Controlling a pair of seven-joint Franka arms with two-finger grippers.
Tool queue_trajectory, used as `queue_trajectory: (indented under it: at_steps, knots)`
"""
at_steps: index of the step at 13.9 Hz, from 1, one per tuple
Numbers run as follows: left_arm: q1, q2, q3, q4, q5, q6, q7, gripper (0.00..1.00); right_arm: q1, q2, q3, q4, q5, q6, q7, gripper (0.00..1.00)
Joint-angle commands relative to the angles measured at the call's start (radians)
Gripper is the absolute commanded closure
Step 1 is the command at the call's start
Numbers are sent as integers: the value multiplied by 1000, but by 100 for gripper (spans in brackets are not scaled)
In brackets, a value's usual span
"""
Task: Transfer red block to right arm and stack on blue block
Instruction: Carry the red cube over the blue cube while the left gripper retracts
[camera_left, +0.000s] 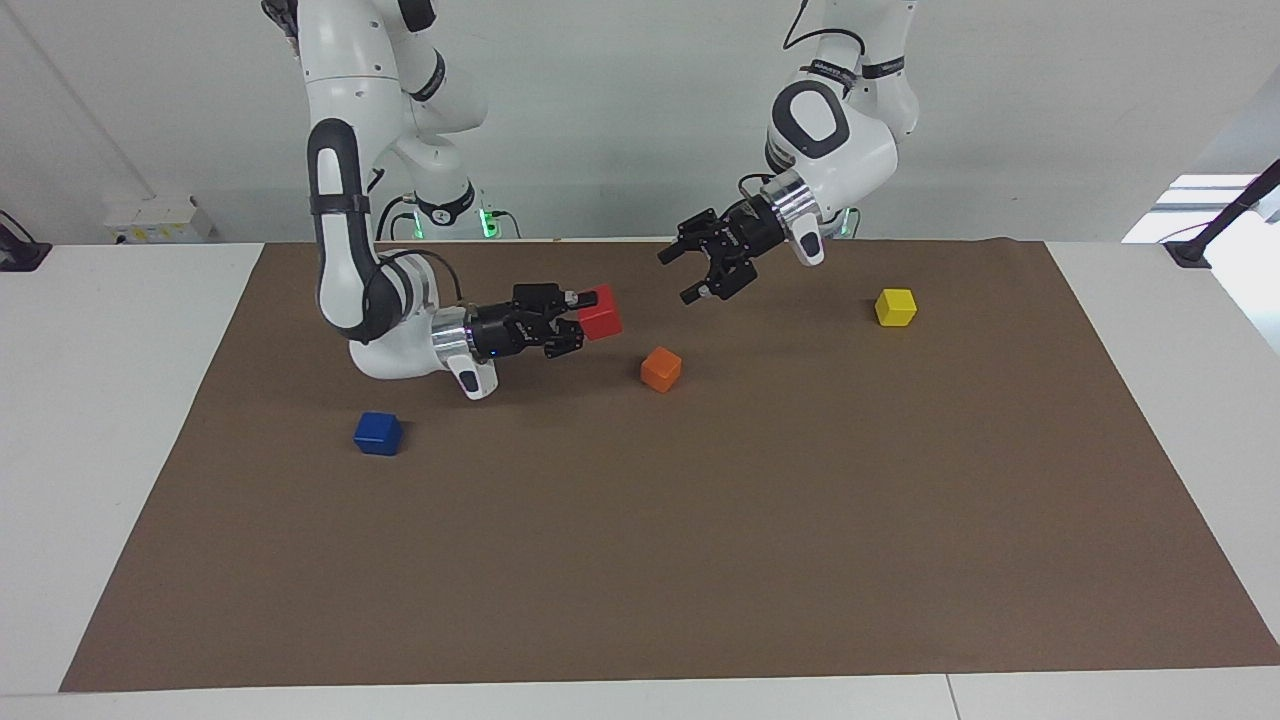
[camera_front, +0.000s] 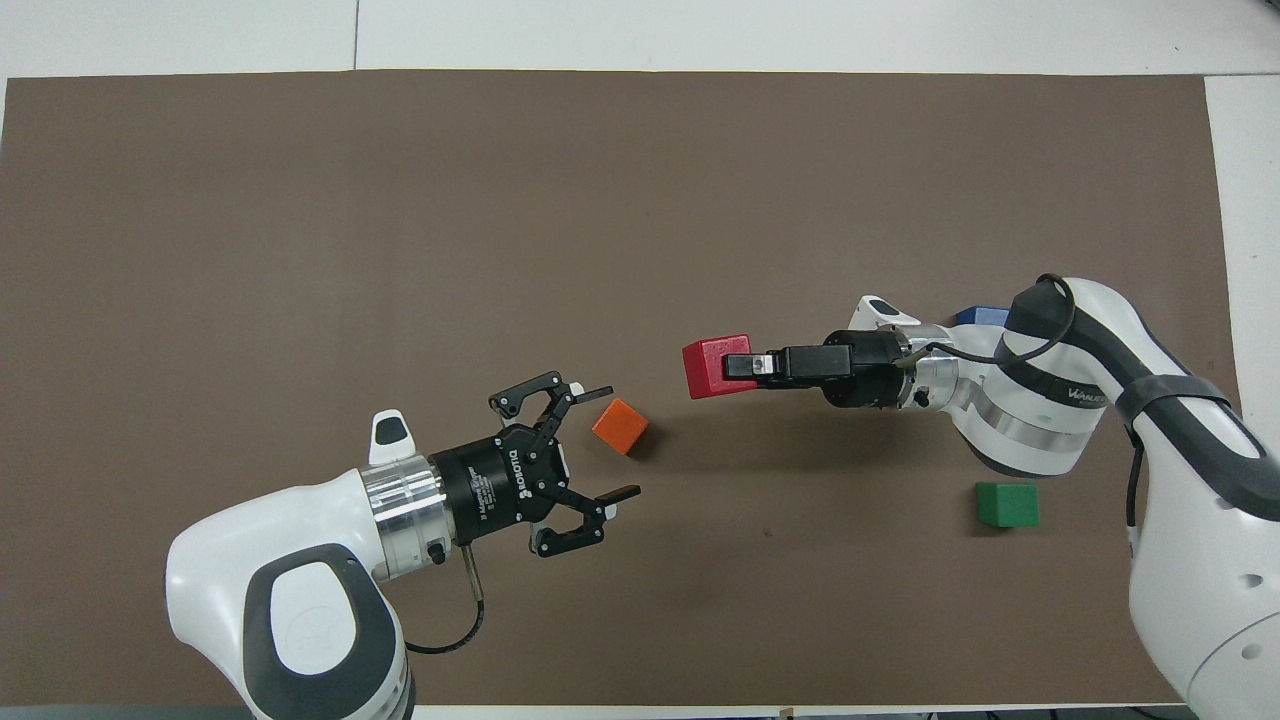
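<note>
My right gripper (camera_left: 585, 318) is shut on the red block (camera_left: 601, 312) and holds it in the air above the mat, fingers level and pointing toward the left arm's end; both also show in the overhead view, gripper (camera_front: 740, 367) and block (camera_front: 715, 366). My left gripper (camera_left: 677, 277) is open and empty, raised over the mat a short gap from the red block; it also shows in the overhead view (camera_front: 618, 441). The blue block (camera_left: 378, 433) sits on the mat toward the right arm's end; in the overhead view (camera_front: 982, 316) the right arm mostly hides it.
An orange cube (camera_left: 661, 369) lies on the brown mat (camera_left: 700, 550) below the gap between the grippers. A yellow cube (camera_left: 895, 307) sits toward the left arm's end. A green cube (camera_front: 1007, 504) lies close to the robots beside the right arm.
</note>
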Motion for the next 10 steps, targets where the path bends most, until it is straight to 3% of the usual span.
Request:
queue_trajectory:
  at_steps: [1,5,10]
  knots:
    - [158,48,0,35,154,-177,26,0,2,-89,2,45,-11,135,168,100]
    - [364,190,-2,245,528,-401,51,0,-33,-189,0,142,-253,275,467,100]
    - [485,273,0,449,1026,-625,491,0,-95,-215,-3,312,-736,340,745,100]
